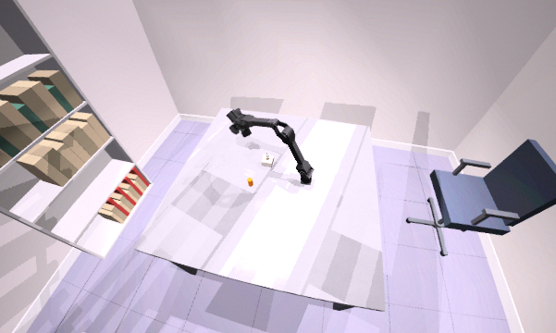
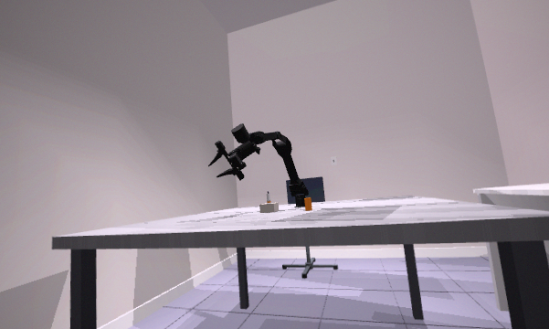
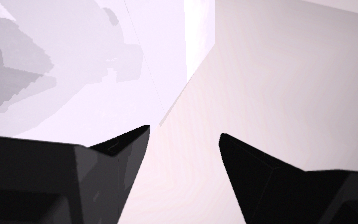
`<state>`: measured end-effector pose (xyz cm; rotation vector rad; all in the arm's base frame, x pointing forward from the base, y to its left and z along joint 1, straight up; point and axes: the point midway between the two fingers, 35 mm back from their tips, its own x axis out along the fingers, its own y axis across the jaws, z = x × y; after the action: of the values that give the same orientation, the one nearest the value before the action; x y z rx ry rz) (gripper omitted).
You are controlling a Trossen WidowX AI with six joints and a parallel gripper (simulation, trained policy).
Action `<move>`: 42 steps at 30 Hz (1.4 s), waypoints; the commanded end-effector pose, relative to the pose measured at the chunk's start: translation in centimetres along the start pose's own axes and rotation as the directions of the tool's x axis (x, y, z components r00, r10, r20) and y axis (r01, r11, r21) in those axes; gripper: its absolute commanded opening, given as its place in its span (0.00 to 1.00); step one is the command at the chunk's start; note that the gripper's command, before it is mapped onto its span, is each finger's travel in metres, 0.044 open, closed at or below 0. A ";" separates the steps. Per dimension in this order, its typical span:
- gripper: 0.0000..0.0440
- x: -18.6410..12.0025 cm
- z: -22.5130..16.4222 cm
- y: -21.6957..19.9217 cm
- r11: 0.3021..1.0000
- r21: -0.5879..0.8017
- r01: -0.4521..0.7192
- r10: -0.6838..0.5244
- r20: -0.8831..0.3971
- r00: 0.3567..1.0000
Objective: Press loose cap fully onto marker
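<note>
In the view from above, we start at the near edge of the white-topped bench (image 1: pixel 268 259) (image 2: pixel 256 238) and look toward its far edge. The orange cylindrical cap (image 1: pixel 250 182) (image 2: pixel 308 204) stands upright and loose on the bench top, off the marker and nearer the left edge than the right. The black jointed arm (image 1: pixel 296 152) (image 2: pixel 291 166) is mounted between the cap and the right edge. Farther back than the cap, we see the small off-white holder block (image 1: pixel 267 164) (image 2: pixel 269 207), with the slim, pale marker (image 1: pixel 267 156) (image 2: pixel 268 196) upright in it, uncapped. Farthest off, toward the far left corner, we find the black two-fingered gripper (image 1: pixel 233 124) (image 2: pixel 213 171) (image 3: pixel 185 134), raised well above the surface, tilted downward and well apart from both cap and marker. Its fingers stand apart, and we see nothing between them.
</note>
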<state>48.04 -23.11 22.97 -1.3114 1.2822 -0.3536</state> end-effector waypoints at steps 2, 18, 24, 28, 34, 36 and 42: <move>0.62 -1.4 1.0 0.3 0.999 0.022 -0.028 0.027 0.043 0.999; 0.66 -5.6 3.8 2.1 0.987 0.064 -0.148 0.137 0.156 0.978; 0.67 -7.1 4.7 3.1 0.977 0.074 -0.200 0.182 0.192 0.964; 0.68 -8.1 5.3 3.7 0.969 0.078 -0.235 0.214 0.214 0.953; 0.69 -9.6 6.0 4.8 0.953 0.083 -0.291 0.263 0.243 0.934; 0.69 -10.1 6.3 5.2 0.947 0.084 -0.309 0.280 0.251 0.926; 0.70 -11.5 6.9 6.4 0.927 0.084 -0.366 0.331 0.275 0.903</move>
<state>47.18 -9.36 21.64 -0.9798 1.2212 -0.0350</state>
